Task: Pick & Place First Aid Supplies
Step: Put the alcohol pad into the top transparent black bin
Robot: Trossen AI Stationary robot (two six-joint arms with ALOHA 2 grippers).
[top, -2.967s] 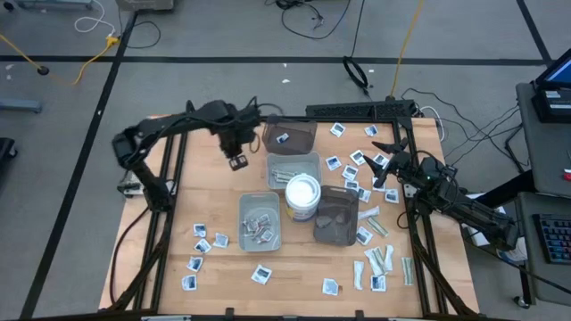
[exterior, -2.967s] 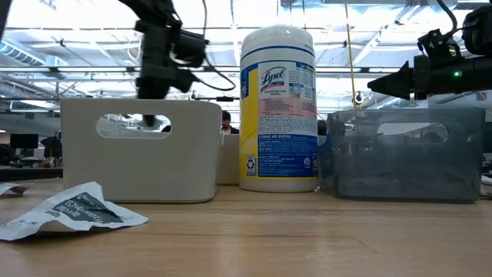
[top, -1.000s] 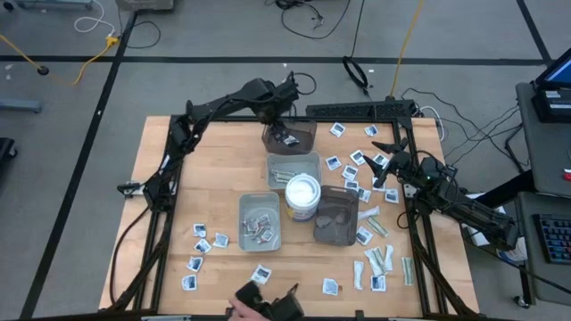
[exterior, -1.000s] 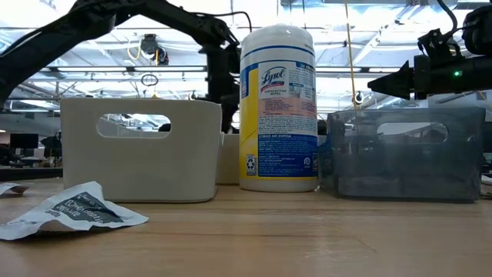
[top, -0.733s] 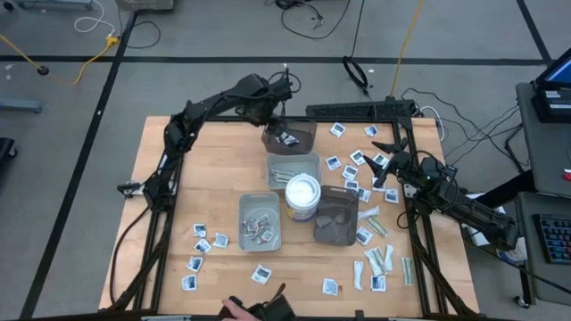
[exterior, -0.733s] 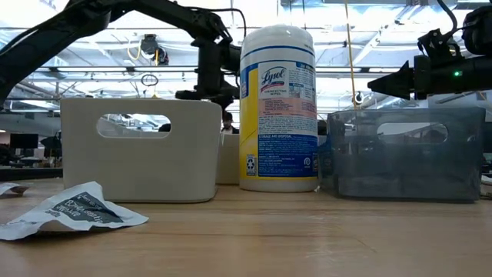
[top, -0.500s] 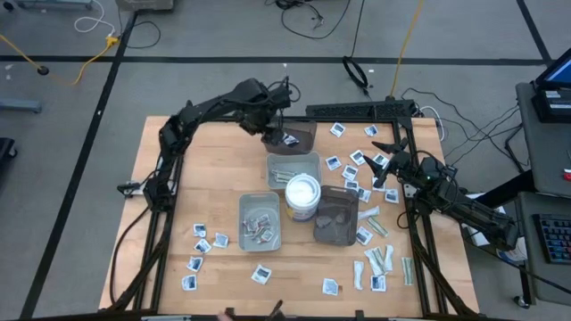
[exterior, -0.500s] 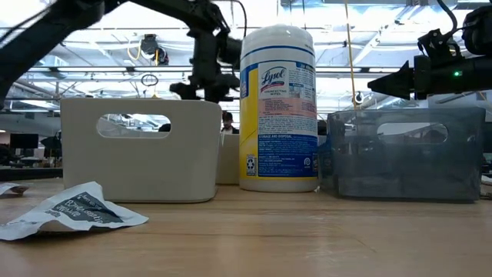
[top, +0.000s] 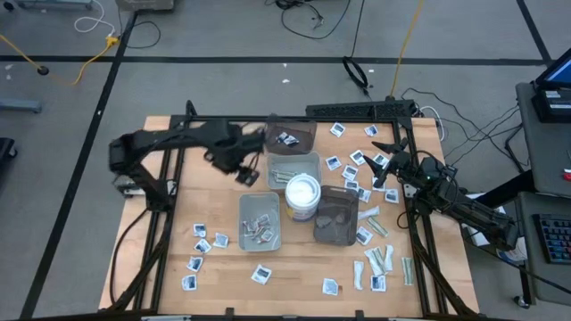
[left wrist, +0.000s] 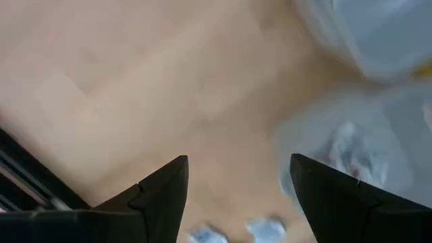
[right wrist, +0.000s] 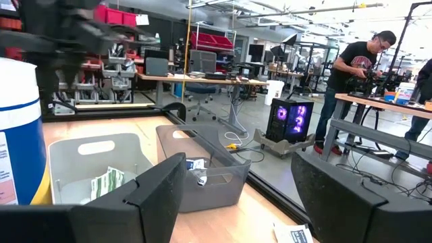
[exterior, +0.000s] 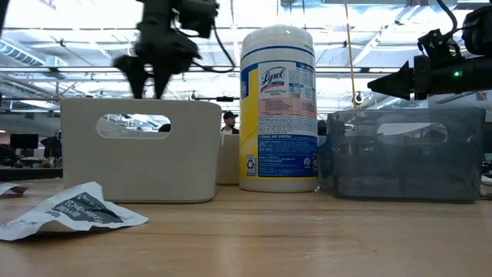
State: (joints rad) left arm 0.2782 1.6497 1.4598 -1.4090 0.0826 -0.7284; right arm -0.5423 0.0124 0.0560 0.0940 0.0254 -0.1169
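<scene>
I have the left gripper (top: pixel 243 169) open and empty above bare surface (top: pixel 205 201), nearer than the open right gripper (top: pixel 385 169) to the packets (top: pixel 203 242) lying toward the surface's front-left corner.

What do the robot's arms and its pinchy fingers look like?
Both arms are black and thin, built from jointed tube sections with dark cables along them. The left gripper and the right gripper each end in two flat, pointed black fingers. A small green light glows on the right arm in the low view.
</scene>
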